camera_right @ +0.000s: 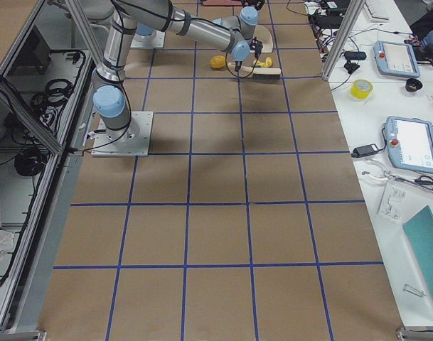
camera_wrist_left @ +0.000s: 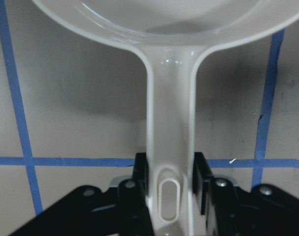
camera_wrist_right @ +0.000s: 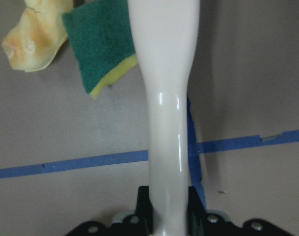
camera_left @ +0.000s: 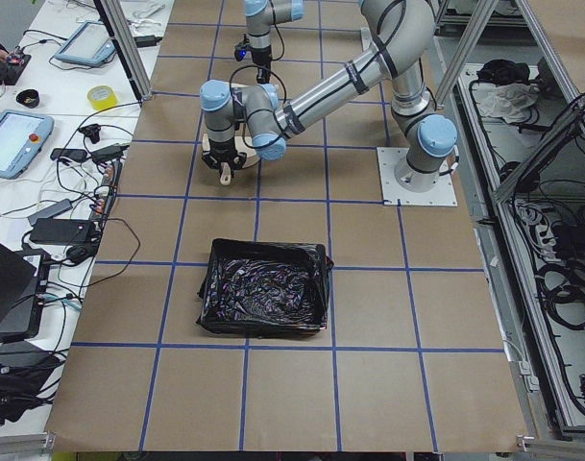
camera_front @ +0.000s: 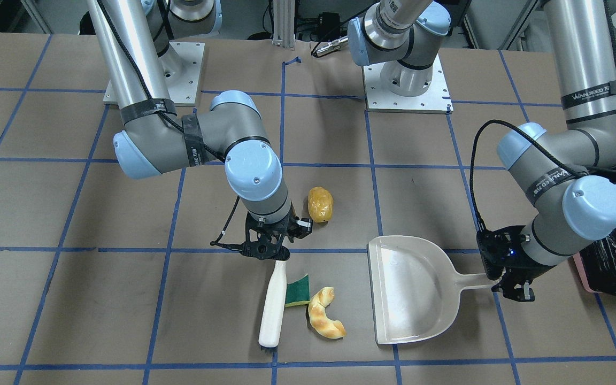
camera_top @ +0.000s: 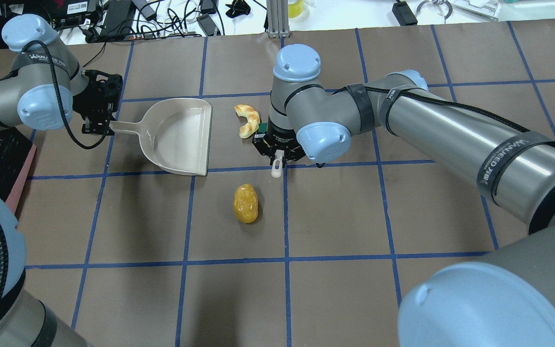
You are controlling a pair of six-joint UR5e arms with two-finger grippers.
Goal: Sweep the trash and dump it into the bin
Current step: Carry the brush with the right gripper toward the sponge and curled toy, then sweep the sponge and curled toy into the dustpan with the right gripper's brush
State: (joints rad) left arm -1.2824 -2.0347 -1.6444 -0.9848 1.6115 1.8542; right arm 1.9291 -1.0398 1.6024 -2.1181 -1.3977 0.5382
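My right gripper [camera_front: 268, 251] is shut on the handle of the beige brush [camera_front: 274, 305], whose head rests low on the table. The green-and-yellow sponge piece [camera_front: 297, 291] touches the brush's side, and the golden croissant [camera_front: 325, 313] lies just beyond it. Between those two and the open mouth of the beige dustpan [camera_front: 412, 289] is a short gap. My left gripper [camera_front: 511, 283] is shut on the dustpan's handle [camera_wrist_left: 170, 123]. The potato-like lump [camera_top: 245, 203] lies apart, nearer the robot's base. The bin [camera_left: 263, 300], lined with a black bag, stands beyond the left arm.
Brown paper with a blue tape grid covers the table [camera_top: 335, 217]. Both arm bases sit on white plates [camera_front: 407, 88] at the robot's side. Cables and devices crowd the bench [camera_top: 162, 14] past the table's far edge.
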